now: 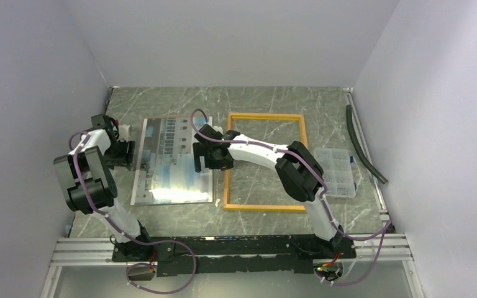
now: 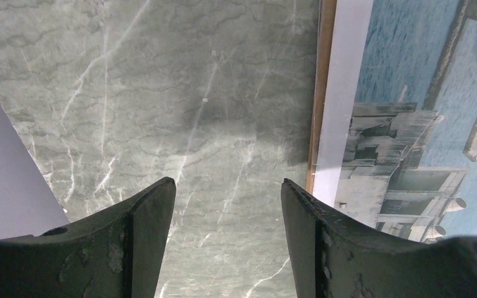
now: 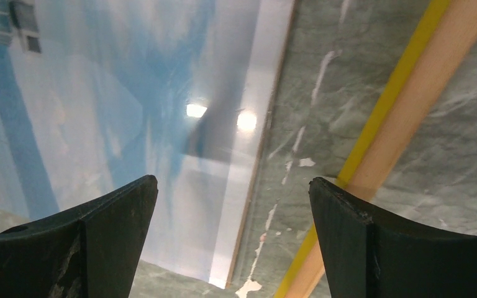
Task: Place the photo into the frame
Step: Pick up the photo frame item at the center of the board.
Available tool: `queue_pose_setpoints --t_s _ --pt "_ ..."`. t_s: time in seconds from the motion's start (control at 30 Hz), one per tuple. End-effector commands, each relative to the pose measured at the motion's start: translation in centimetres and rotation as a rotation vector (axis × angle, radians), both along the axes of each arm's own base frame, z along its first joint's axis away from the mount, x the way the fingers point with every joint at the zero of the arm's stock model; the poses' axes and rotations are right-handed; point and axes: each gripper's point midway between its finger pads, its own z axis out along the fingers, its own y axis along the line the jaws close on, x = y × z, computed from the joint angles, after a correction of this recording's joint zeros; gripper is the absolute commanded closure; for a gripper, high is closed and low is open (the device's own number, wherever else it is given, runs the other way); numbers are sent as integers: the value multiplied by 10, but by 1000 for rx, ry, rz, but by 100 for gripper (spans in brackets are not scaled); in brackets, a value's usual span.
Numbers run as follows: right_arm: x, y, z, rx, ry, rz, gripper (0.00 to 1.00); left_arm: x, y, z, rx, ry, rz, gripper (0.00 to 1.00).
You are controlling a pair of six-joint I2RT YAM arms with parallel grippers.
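The photo (image 1: 174,164), a white building on blue sky, lies face up on the table left of centre. A thin brown board edge (image 2: 324,74) shows under it. The frame (image 1: 265,207) lies flat to its right, empty, with the table showing through. My left gripper (image 1: 130,152) is open and empty at the photo's left edge; in the left wrist view the gripper (image 2: 227,183) is over bare table, with the photo (image 2: 410,124) just right of it. My right gripper (image 1: 202,158) is open and empty; in the right wrist view the gripper (image 3: 233,181) spans the photo's (image 3: 130,93) right edge, beside the frame (image 3: 419,93).
A clear plastic parts box (image 1: 335,172) sits right of the frame. A dark hose (image 1: 363,146) lies along the right wall. A small white part (image 1: 124,129) sits on the left gripper. White walls close in on three sides, and an aluminium rail (image 1: 223,248) runs along the front.
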Motion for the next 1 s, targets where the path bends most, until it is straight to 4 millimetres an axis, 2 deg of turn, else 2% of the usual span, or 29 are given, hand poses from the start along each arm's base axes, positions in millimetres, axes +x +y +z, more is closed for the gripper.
queue_pose_setpoints --t_s 0.0,0.1,0.23,0.47,0.57,0.77,0.87,0.97 --pt "-6 25 8 103 23 33 3 -1 0 -3 4 -6 -9 32" --pt "-12 36 5 149 59 39 2 -5 -3 -15 -7 10 -11 32" --pt "-14 37 2 150 80 34 2 -8 -10 -24 -30 26 -12 33" --pt "-19 44 0 169 120 43 2 -9 -18 -31 -40 38 -25 35" --pt "-18 50 17 207 107 55 3 -11 -21 -34 -44 46 -29 37" --pt "-15 61 65 299 66 77 3 -13 -27 -37 -43 59 -43 42" --pt "-16 64 81 332 55 86 3 -13 -28 -36 -39 58 -45 42" --pt "-19 64 89 340 49 93 3 -13 -29 -36 -37 58 -49 42"
